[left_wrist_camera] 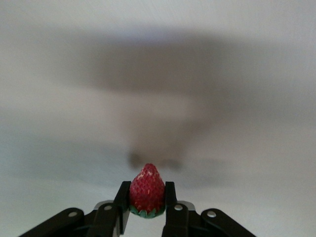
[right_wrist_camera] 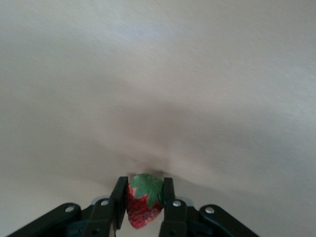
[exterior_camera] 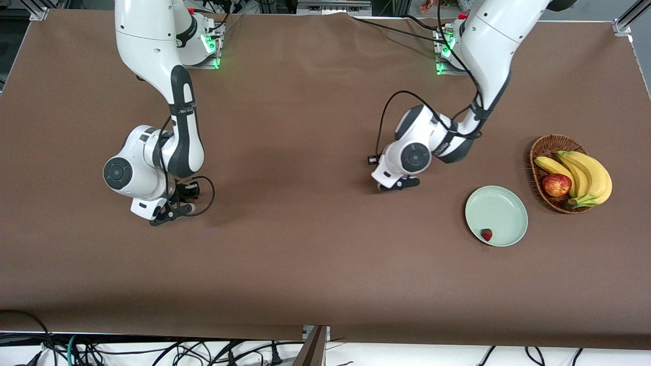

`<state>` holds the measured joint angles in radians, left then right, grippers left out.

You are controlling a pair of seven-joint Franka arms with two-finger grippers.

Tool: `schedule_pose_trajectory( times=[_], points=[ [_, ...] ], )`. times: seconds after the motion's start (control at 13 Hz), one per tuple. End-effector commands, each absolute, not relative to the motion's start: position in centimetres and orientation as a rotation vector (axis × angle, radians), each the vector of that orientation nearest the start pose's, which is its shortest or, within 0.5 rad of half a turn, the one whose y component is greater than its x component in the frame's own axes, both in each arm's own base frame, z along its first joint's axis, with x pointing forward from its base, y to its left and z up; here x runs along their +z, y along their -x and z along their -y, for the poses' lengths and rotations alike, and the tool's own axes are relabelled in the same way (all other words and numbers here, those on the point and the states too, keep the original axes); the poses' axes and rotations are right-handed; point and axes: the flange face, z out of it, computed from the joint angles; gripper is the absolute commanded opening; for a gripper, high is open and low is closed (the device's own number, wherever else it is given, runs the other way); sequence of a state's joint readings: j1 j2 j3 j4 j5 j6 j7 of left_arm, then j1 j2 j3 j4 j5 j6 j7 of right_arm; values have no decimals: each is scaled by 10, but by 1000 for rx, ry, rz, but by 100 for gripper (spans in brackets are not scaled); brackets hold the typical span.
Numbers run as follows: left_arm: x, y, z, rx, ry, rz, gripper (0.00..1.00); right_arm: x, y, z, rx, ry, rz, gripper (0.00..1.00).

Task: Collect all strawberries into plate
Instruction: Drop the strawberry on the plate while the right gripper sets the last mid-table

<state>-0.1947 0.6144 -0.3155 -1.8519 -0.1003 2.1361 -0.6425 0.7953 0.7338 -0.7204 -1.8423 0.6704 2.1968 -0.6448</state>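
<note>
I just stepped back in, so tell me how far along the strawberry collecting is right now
One strawberry already lies in the plate. Two are in hand: the left gripper has its jaws shut on a strawberry, and the right gripper on another strawberry, both over bare table toward the right arm's end from the plate. Left to do: carry both to the plate and release them.
</note>
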Motion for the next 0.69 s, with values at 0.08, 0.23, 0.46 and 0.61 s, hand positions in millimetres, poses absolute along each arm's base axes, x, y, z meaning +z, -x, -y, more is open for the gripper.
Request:
schedule_pose_trajectory(
  times=[0.08, 0.23, 0.46, 0.61],
  points=[
    [252, -611, 215, 584, 3165, 217, 0, 223, -628, -149, 227, 2941, 386, 13],
    [255, -635, 153, 492, 3111, 58, 0, 234, -628, -189, 296, 2874, 219, 15],
    [237, -651, 67, 475, 3099, -81, 0, 263, -627, -259, 394, 2728, -45, 16],
    [223, -656, 35, 453, 3132, -148, 0, 272, -621, -311, 437, 2666, -222, 18]
  ],
)
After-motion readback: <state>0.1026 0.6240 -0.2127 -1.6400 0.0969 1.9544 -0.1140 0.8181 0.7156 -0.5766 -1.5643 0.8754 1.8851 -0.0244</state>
